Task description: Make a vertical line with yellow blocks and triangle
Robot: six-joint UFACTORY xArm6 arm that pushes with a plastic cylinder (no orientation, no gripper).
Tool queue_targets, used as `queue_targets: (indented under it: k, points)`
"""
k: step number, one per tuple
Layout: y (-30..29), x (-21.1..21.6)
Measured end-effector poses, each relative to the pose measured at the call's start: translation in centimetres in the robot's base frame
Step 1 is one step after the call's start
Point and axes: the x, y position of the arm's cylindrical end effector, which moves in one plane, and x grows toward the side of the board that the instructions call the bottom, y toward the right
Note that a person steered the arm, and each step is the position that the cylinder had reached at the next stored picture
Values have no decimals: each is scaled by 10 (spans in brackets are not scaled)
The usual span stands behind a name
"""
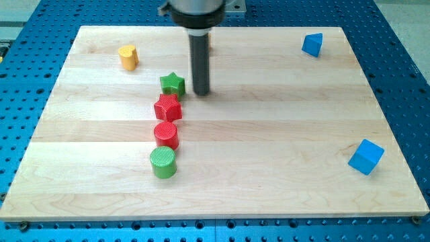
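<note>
On the wooden board [269,134], my tip [201,93] sits well right of the yellow block [128,57], beside the green star [173,83].

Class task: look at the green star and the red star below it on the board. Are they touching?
Touching. In the camera view, the green star and the red star meet with no strip of board visible between them.

I can read no text, label, brand, number or sign anywhere here, neither on the wooden board [269,134], nor on the blocks, nor on my rod.
</note>
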Motion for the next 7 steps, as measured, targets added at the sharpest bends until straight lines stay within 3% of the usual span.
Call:
queue_targets:
  k: [1,4,6,7]
  points:
    - [12,-48]
    - [-113,-60]
    - [-117,-97]
    - [-171,-96]
